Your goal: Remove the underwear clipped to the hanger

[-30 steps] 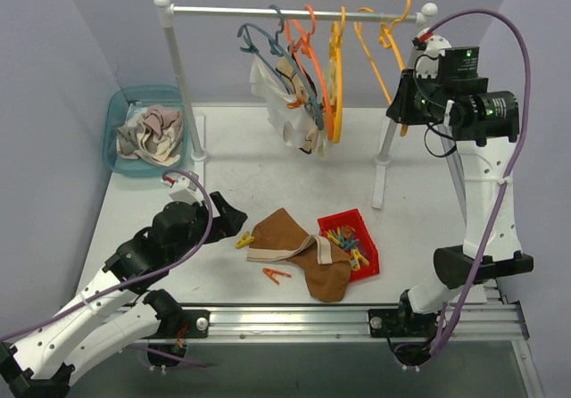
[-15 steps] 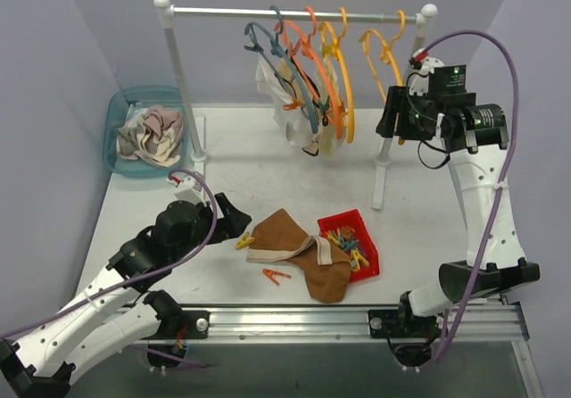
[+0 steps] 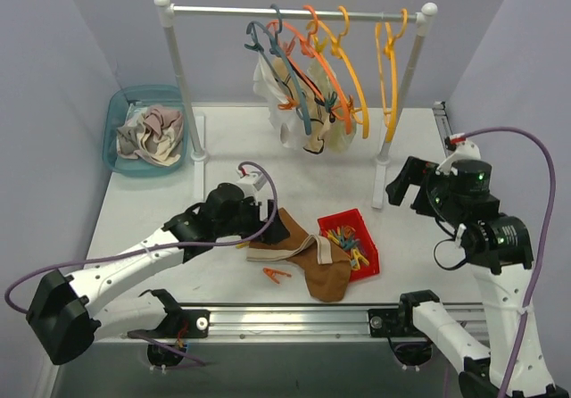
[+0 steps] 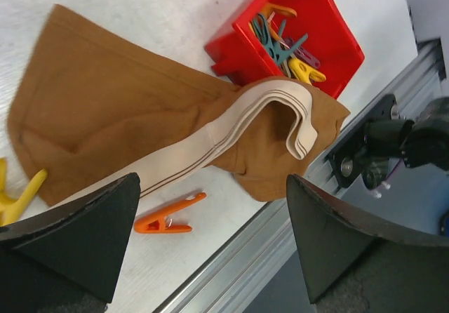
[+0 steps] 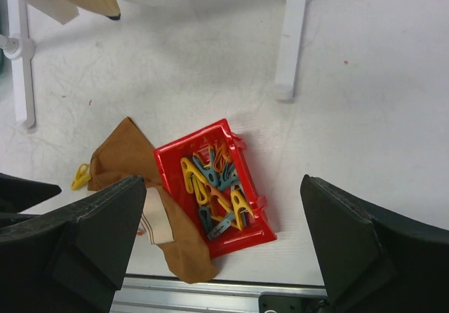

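Where the left end effector (image 3: 270, 227) hovers: low over the desk (image 3: 223, 148), at the left edge of the brown underwear (image 3: 303, 255).
Left end effector state: fingers spread wide, nothing between them; the wrist view shows the brown fabric in the gap below.
Right end effector (image 5: 223, 181): raised on the right side of the desk, fingers spread wide, holding nothing; its wrist view looks down on the red bin (image 5: 189, 144).
Brown underwear: lies crumpled on the desk near the front edge, its cream waistband (image 4: 231, 123) curling across it, one corner touching the red bin.
Red bin: front centre of the desk, holding a heap of clothespins (image 5: 217, 180) in yellow, blue and orange.
Loose pins: an orange clothespin (image 4: 168, 218) just in front of the brown fabric, a yellow clothespin (image 3: 244, 240) at its left edge.
Rack (image 3: 268, 11): white rail on two posts at the back of the desk, with blue, orange and yellow hangers (image 3: 308, 68) bunched toward the right.
Hanging underwear (image 3: 268, 81): cream and off-white pieces hang from the middle hangers, an orange pin visible on them.
Basket (image 3: 116, 121): blue, back left corner, holding a bundle of beige and off-white briefs (image 3: 150, 135).
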